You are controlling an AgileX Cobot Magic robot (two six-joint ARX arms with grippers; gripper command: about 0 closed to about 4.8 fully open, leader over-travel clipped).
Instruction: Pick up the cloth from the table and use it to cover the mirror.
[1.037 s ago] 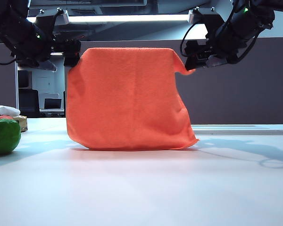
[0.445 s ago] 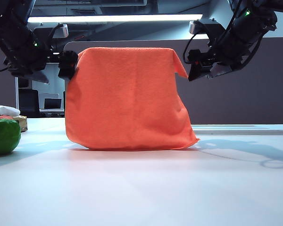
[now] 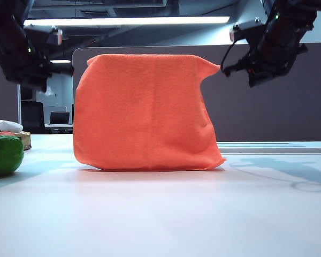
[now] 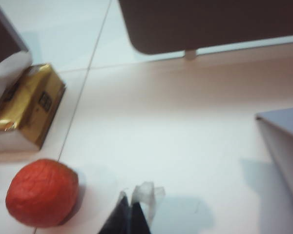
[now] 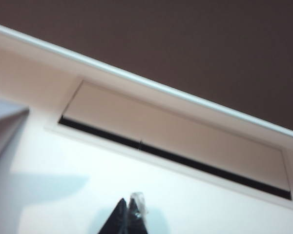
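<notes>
The orange cloth (image 3: 142,112) hangs over an upright thing on the white table (image 3: 166,214), its lower edge resting on the tabletop. The mirror is hidden under it in the exterior view. My left gripper (image 4: 131,209) is shut and empty; it hangs in the air left of the cloth's top corner (image 3: 61,68), clear of it. My right gripper (image 5: 128,209) is also shut with nothing in it. It hovers right of the cloth's top right corner (image 3: 229,68), a small gap away. That corner of the cloth sticks out in a point.
A green fruit (image 3: 4,155), a white rag (image 3: 5,127) and a gold box (image 4: 29,105) lie at the left, near a red-orange ball (image 4: 41,192). A grey-brown partition (image 3: 267,96) stands behind. A pale grey slab edge (image 4: 283,146) shows between the arms.
Both grippers have shut and drawn outward, away from the cloth's top corners. The cloth stays draped; its right top corner now points outward.
</notes>
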